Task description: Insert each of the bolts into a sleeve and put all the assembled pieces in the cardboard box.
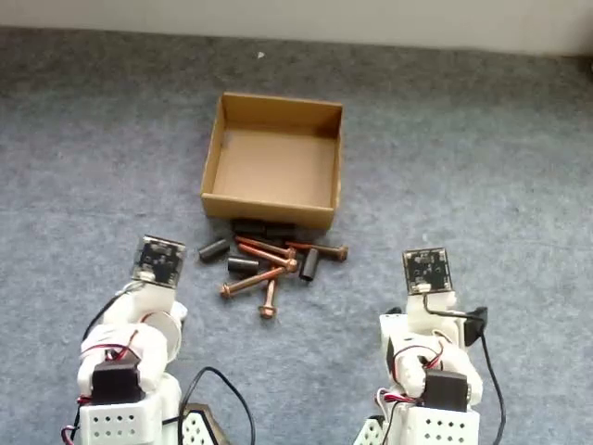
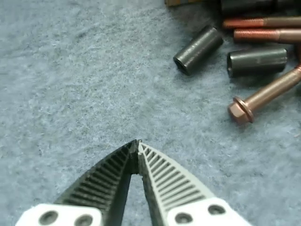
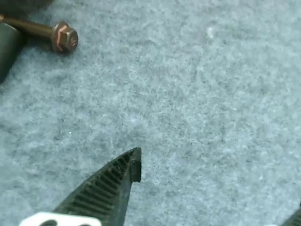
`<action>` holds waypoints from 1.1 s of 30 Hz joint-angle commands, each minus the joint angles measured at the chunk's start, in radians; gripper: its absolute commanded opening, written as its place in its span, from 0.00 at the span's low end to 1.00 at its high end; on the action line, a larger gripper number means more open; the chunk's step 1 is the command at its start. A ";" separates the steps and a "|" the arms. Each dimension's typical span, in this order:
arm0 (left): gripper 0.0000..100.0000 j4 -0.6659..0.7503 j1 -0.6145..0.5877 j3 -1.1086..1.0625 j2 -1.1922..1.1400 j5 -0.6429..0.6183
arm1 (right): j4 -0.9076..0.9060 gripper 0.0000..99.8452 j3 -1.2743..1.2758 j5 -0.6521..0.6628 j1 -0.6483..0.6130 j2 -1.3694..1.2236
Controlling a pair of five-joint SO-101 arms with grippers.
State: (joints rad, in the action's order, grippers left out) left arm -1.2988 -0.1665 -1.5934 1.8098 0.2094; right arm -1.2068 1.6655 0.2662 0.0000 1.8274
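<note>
At the near edge of the grey carpet, I have both arms moving side by side.

Left gripper: fingers pressed together at the tips, nothing between them, over bare carpet. I cannot tell whether it touches the carpet.

Right gripper: spread wide and holding nothing. One dark finger is in plain sight, the other just shows at the frame's corner.

Just beyond the left gripper lies a copper bolt, its flanged head toward the fingers. Past it lie two dark sleeves, apart from each other, both on their sides.

Beyond the right gripper, a second bolt lies with its hex head toward open carpet, beside the end of a dark sleeve.

From above, these belong to one loose heap between the arms and the box. Several bolts cross one another, with sleeves scattered among them. Two sleeves lie against the box's near wall. Bolts and sleeves are separate and all outside the box, which sits farthest out, open side up.
</note>
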 commanded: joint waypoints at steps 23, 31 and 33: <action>0.01 0.080 -0.171 0.041 0.005 0.005 | -0.025 0.49 -0.156 0.009 0.007 0.008; 0.01 0.080 -0.171 0.041 0.005 0.005 | -0.073 0.24 -0.354 0.015 -0.021 0.007; 0.01 0.080 -0.171 0.041 0.005 0.005 | -0.093 0.24 -0.390 0.015 -0.050 0.005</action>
State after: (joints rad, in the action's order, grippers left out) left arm -1.2344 -0.3199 -1.5934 1.8098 0.2094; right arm -1.2804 1.3663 0.2693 -0.0061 1.8366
